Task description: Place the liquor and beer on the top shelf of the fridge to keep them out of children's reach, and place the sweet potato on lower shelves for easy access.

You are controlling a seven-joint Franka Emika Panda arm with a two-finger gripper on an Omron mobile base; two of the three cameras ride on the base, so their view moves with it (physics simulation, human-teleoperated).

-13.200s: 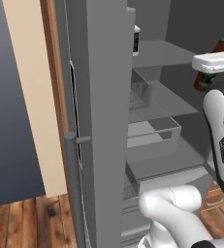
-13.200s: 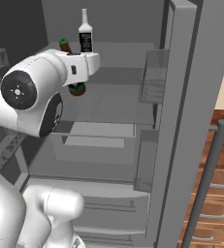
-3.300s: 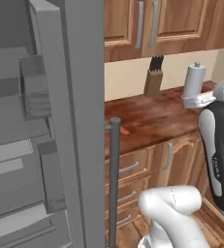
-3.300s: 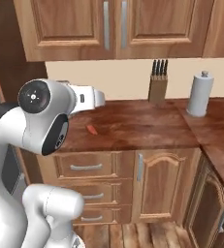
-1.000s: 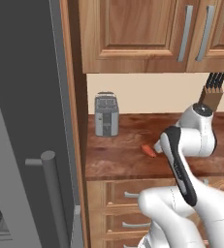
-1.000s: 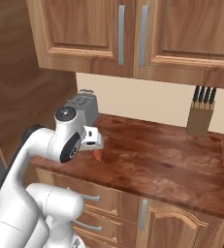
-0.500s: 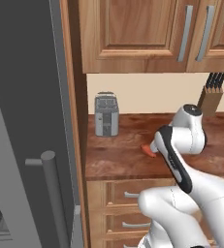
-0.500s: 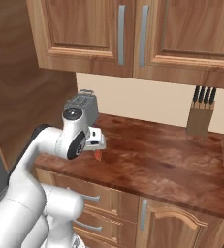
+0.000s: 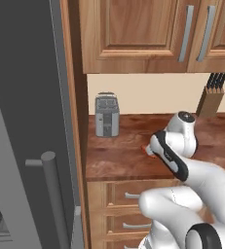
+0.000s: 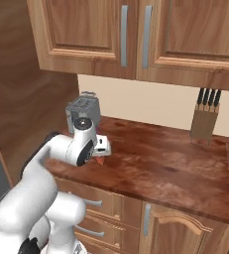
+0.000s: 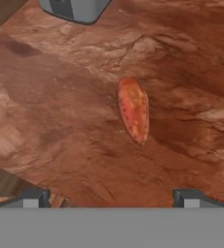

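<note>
The sweet potato [image 11: 134, 110], a small orange-red tapered root, lies on the brown wooden counter [image 11: 45, 121]. My gripper [image 11: 111, 198] hovers just above it, open, its two dark fingertips [image 11: 33, 197] spread wide with nothing between them. From the base, the sweet potato [image 10: 101, 161] peeks out red under the white hand, and shows as a red tip [image 9: 146, 150] beside the arm. The grey fridge [image 9: 16, 121] stands at the left, its door handle [image 9: 53, 194] close to the camera. The liquor, the beer and the fridge's shelves are out of view.
A grey toaster [image 9: 107, 114] [image 10: 82, 109] stands at the counter's back left, just beyond the sweet potato. A knife block [image 10: 204, 119] sits at the back right. Wooden wall cabinets [image 10: 136, 34] hang above, and drawers [image 10: 93, 218] run below the counter's front edge.
Since the earliest frames the base has driven from the open fridge to the counter. In the last second the arm sank slightly over the sweet potato; the jaws stayed open.
</note>
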